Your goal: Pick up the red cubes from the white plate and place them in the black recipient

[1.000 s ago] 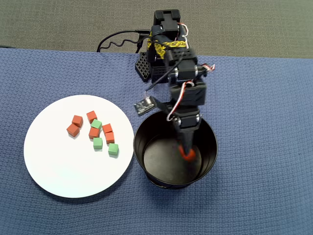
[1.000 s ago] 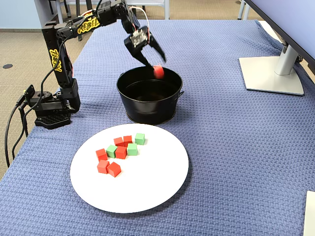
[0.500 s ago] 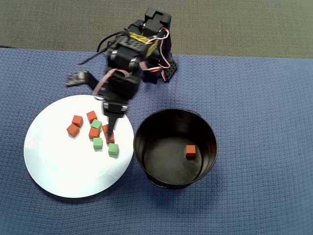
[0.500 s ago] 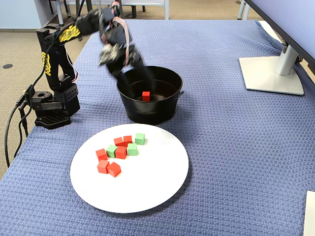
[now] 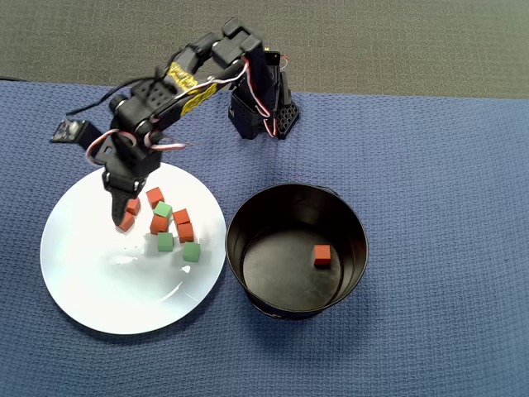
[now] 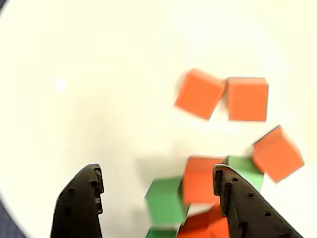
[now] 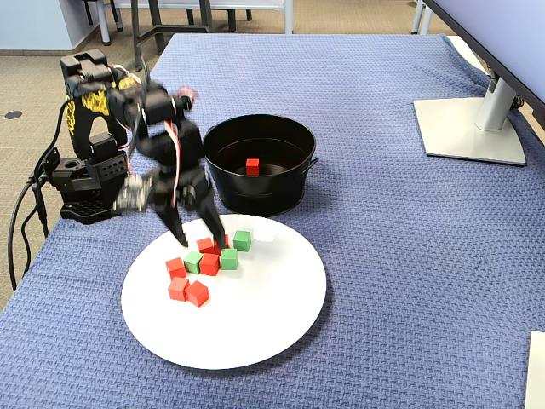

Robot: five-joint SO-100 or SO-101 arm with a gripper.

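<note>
Red cubes [image 6: 199, 179]: small, judged light and rigid; best pinched across opposite flat faces. End effector [image 6: 157, 186]: spread wide, empty, above the cluster.

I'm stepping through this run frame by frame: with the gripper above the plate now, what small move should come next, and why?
Probably lower the open gripper onto the red cube lying between its fingers and close. One red cube already sits in the black recipient, and the wrist view shows the gripper empty above the white plate. A green cube touches that red one, so a slight shift toward the red one may help.
</note>
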